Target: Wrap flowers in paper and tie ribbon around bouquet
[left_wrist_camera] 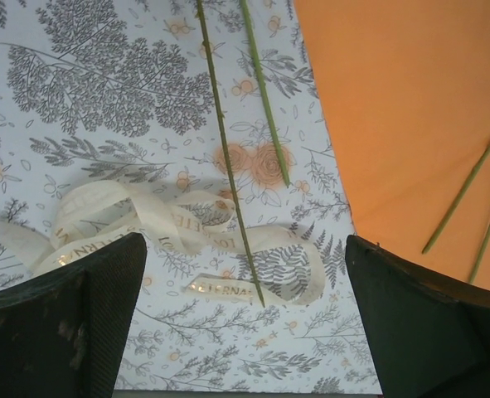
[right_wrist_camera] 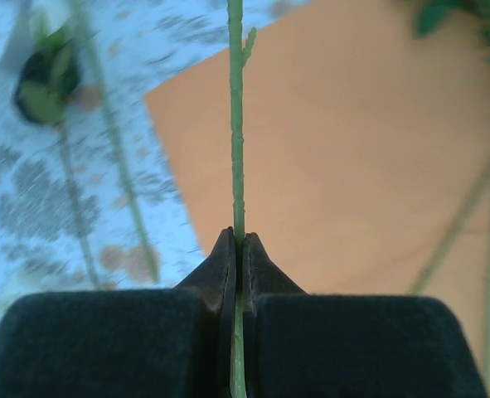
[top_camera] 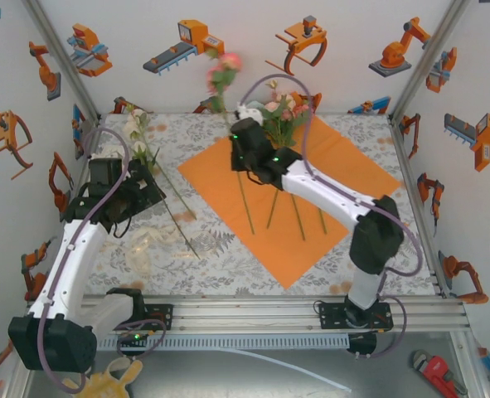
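The orange paper (top_camera: 311, 195) lies flat mid-table. My right gripper (top_camera: 243, 148) is above its far left corner, shut on a thin green stem (right_wrist_camera: 236, 124); this pink flower (top_camera: 224, 70) stands raised, and the stem's lower end hangs over the paper (right_wrist_camera: 336, 166). More flowers (top_camera: 282, 112) rest on the paper's far corner, stems pointing near. White flowers (top_camera: 141, 133) lie on the cloth at left, and one of their stems (left_wrist_camera: 224, 149) crosses the cream ribbon (left_wrist_camera: 145, 224). My left gripper (left_wrist_camera: 245, 332) hovers open above the ribbon (top_camera: 153, 245), nothing between its fingers.
The patterned tablecloth (top_camera: 228, 274) covers the table inside printed walls. A metal rail (top_camera: 253, 311) runs along the near edge. A red wrench (top_camera: 435, 373) and a yellow object (top_camera: 112, 383) lie below the rail.
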### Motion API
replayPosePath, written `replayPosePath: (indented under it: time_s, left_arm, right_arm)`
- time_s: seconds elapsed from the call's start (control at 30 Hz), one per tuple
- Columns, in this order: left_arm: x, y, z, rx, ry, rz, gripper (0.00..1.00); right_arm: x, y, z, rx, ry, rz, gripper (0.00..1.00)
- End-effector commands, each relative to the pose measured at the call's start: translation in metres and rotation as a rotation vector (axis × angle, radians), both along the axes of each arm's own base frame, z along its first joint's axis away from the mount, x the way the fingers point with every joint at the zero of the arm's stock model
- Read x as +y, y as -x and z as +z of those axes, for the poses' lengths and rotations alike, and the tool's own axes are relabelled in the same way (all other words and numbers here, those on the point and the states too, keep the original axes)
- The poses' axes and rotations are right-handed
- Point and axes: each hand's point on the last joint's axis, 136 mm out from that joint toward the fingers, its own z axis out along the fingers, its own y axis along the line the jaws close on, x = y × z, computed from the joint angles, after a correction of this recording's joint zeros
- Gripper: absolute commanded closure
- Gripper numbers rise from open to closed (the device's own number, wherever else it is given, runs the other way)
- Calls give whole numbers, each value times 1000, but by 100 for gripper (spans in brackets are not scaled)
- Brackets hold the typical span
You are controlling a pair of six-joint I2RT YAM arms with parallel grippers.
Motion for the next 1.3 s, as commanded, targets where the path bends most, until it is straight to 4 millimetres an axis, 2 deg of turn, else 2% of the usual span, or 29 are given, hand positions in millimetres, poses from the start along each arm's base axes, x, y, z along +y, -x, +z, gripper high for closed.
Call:
replayPosePath:
  time_s: [0.0,0.13,0.3,0.47,0.5,0.6,0.67,0.7,0.77,0.83,0.9,1.0,1.13,1.2,1.27]
  left_arm:
    - [-7,-8,7,-38,43,-24,3]
    - [-12,-10,5,-24,62,-38,3]
    - [-13,-6,0,-14,67,-41,3]
    - [-9,-6,-1,-19,74,-7,3]
    - [-9,-7,-1,-17,74,-3,3]
    - [-7,-10,-5,4,69,17,3]
    - [-9,-15,-7,19,41,19,0]
    - [-9,-18,-8,26,21,26,4]
    - [-9,-28,-8,31,-29,53,13]
    - [-9,-43,-10,47,-55,83,18]
    - [-4,-61,-15,71,-97,139,23]
    - [12,-91,-25,89,-158,240,27]
    - [43,-120,-47,109,-222,359,29]
    - [48,-134,-62,118,-196,358,30]
    - [44,-151,-82,144,-147,301,33]
  right_arm:
    - [-71,-23,-32,5,59,-230,100]
    - [-107,-45,-46,-12,136,-251,100]
    - [-133,-86,-82,9,282,-215,100]
    - [-130,-112,-119,51,327,-172,100]
    - [-130,-114,-126,59,338,-171,95]
    - [-135,-119,-137,82,360,-185,67]
    - [-136,-117,-130,76,351,-193,53]
    - [-137,-116,-122,66,339,-196,52]
    - [-138,-109,-99,40,303,-196,50]
    - [-139,-98,-71,11,255,-190,50]
    - [-142,-82,-40,-9,193,-195,50]
    - [-139,-45,-5,-11,48,-151,50]
    - [-143,9,21,-3,-95,-101,47]
    - [-149,32,26,5,-126,-87,46]
    - [-159,54,29,11,-124,-90,45]
